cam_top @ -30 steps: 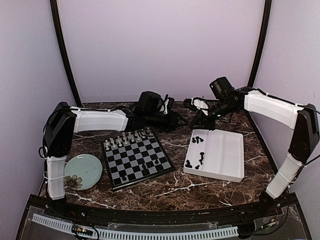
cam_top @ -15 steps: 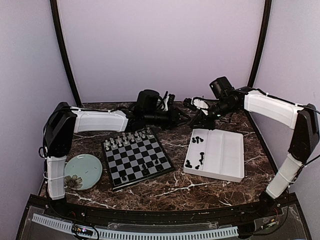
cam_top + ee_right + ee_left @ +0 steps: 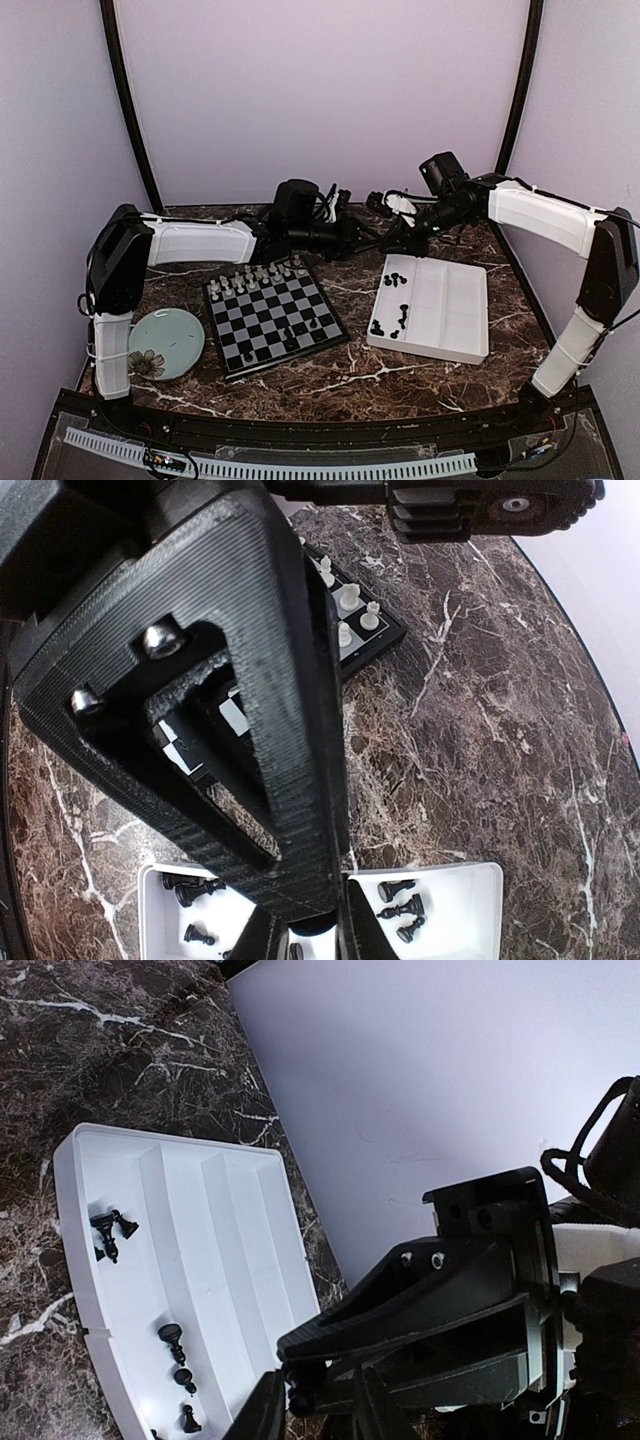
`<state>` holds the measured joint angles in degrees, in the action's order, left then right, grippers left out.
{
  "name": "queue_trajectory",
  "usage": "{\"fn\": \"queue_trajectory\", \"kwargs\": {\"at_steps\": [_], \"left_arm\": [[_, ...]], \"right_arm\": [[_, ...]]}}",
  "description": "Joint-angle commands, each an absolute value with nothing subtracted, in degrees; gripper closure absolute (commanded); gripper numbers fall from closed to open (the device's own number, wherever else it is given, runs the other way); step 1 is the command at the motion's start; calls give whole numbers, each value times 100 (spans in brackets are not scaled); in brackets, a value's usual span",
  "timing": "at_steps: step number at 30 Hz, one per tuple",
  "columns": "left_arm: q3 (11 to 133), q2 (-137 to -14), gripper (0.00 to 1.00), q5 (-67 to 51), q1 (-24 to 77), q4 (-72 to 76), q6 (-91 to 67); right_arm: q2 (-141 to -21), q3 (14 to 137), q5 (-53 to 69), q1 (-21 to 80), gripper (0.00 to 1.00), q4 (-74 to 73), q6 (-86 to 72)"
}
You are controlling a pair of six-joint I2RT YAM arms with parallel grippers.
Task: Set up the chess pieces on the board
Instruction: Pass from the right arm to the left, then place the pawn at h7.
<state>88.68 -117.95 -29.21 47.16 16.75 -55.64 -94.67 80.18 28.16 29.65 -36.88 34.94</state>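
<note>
The chess pieces were split between two places. The cream ones (image 3: pixel 255 275) stood in the two far rows of the board (image 3: pixel 265 322), with a few black ones (image 3: pixel 290 337) on its near rows. More black ones (image 3: pixel 392 322) lay loose in the left compartments of the white tray (image 3: pixel 450 300), to the right of the board. One small black piece (image 3: pixel 297 1400) was neither on the board nor in the tray. It hung in the air at the back of the table, above the gap between them, where the two arms met tip to tip. The right gripper (image 3: pixel 305 935) appeared to be pinched shut on it, though the view down its own fingers showed only a dark blob there. The left gripper (image 3: pixel 318 1410) faced it head-on, its jaws part-way apart on either side of the piece, with a gap visible on one side, so I judged it had no hold yet. The piece was too small and too hidden to tell which way its long axis ran. This looked like a handover. The board lay on the left arm's side, forward of the meeting point and towards the arm bases, so the left arm was better placed to set the piece down. A pale green plate (image 3: pixel 165 345) sat just left of the board.
</note>
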Motion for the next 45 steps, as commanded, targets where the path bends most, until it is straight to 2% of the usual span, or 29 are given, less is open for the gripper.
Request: {"fn": "queue_trajectory", "kwargs": {"at_steps": [1, 20, 22, 24, 27, 30, 34, 39, 45], "left_arm": [[8853, -11750, 76, -3040, 4736, 1904, -5597], [8854, -11805, 94, -3081, 4737, 1993, -5669], [8877, -11797, 95, -3066, 4726, 1924, -5609], [8932, -11770, 96, -3042, 4707, 1769, -5480], [8990, -11644, 96, -2956, 4671, 1437, -5187], [8996, -11361, 97, -2843, 4564, 757, -4660], [9011, -10907, 97, -2544, 4473, -587, -3755], [9042, -10282, 97, -1686, 4468, -2857, -2415], [8293, -9466, 98, -513, 4465, -4370, -1693]], "right_arm": [[-9519, 8112, 2812, 3005, 85, -3488, 3350], [-9462, 8104, 2979, 3006, 85, -3414, 3166], [-9434, 8104, 2958, 2988, 79, -3454, 3157], [-9386, 8122, 3046, 2889, 70, -3593, 3147], [-9291, 8222, 3956, 2386, 58, -4155, 3442], [-9231, 8332, 4693, 1808, 52, -4797, 3793], [-9317, 8274, 4965, 1411, 50, -5270, 4077], [-9442, 7768, 4559, 1389, 50, -4577, 3565], [-9655, 7586, 4286, 1389, 50, -3949, 3153]]}}
